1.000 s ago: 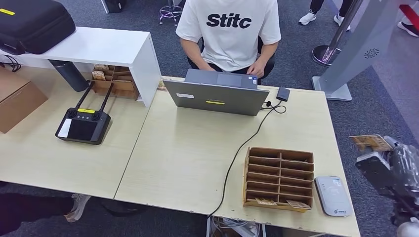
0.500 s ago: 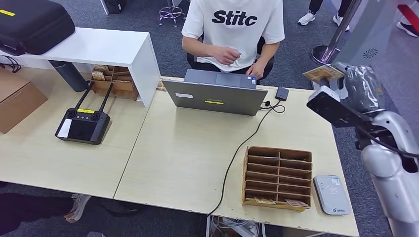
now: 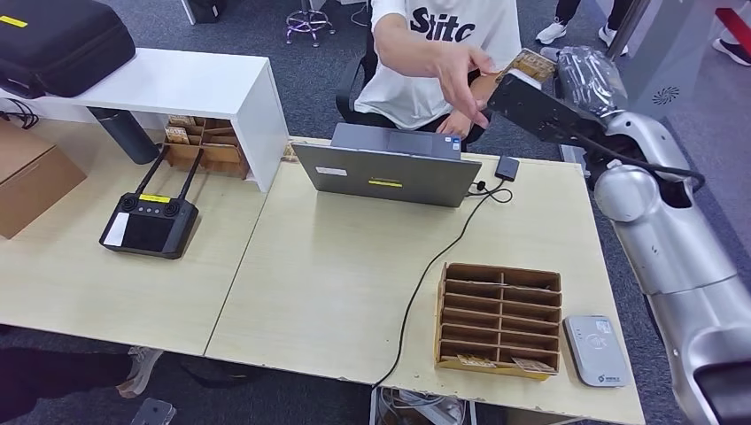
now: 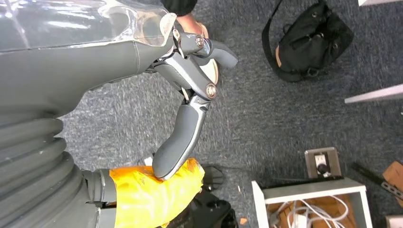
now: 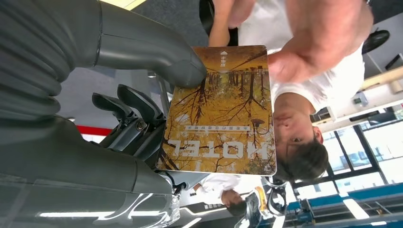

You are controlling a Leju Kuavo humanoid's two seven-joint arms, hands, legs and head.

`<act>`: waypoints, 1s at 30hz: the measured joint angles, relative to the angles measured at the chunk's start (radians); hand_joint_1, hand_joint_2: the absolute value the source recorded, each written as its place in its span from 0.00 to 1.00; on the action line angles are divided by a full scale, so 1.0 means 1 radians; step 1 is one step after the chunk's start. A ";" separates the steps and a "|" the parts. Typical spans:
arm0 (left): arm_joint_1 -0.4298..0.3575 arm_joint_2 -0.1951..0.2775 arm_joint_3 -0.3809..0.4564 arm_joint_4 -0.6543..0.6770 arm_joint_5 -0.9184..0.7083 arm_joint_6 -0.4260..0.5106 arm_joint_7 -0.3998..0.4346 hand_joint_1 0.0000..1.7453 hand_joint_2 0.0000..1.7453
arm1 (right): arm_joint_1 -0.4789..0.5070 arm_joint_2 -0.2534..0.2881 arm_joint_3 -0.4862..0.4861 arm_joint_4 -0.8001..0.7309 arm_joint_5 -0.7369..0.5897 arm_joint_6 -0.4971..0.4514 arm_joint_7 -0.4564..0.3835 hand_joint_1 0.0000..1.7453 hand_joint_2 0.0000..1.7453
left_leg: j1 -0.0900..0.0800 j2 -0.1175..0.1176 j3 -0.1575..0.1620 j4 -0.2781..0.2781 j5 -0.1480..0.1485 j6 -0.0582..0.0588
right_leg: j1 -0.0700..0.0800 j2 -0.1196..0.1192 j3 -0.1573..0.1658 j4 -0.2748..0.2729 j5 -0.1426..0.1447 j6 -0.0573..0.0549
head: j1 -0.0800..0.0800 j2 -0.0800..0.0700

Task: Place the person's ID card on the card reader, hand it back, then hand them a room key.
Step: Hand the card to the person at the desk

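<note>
Right hand, now raised from beside the table, pinches the key; person's hand reaches it, handover near

The robot's right arm is smooth silver with a rounded joint and a thin black cable; its right robot hand has a grey ribbed cover, thick grey thumb, dark fingers.
</note>
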 joint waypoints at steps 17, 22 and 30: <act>-0.076 -0.002 0.081 0.110 -0.068 -0.029 -0.019 0.00 1.00 | -0.142 0.141 0.069 0.332 0.000 -0.012 0.021 0.00 1.00 | 0.000 0.000 0.001 0.000 0.000 0.000 | 0.000 0.001 0.000 0.000 0.000 -0.001 | 0.000 0.000; -0.082 -0.002 0.104 0.145 -0.090 -0.035 -0.020 0.00 1.00 | -0.077 0.136 0.061 0.245 -0.042 -0.048 -0.010 0.00 0.00 | 0.000 0.001 0.001 0.000 0.000 0.000 | 0.000 0.001 -0.001 -0.001 0.000 0.000 | 0.000 0.000; -0.066 -0.002 0.118 0.183 -0.094 -0.018 0.008 0.00 1.00 | 0.157 0.062 -0.021 -0.094 -0.158 -0.130 -0.091 0.00 1.00 | 0.000 -0.001 0.000 0.000 -0.001 0.000 | 0.000 0.000 -0.001 -0.002 0.000 0.000 | 0.000 0.000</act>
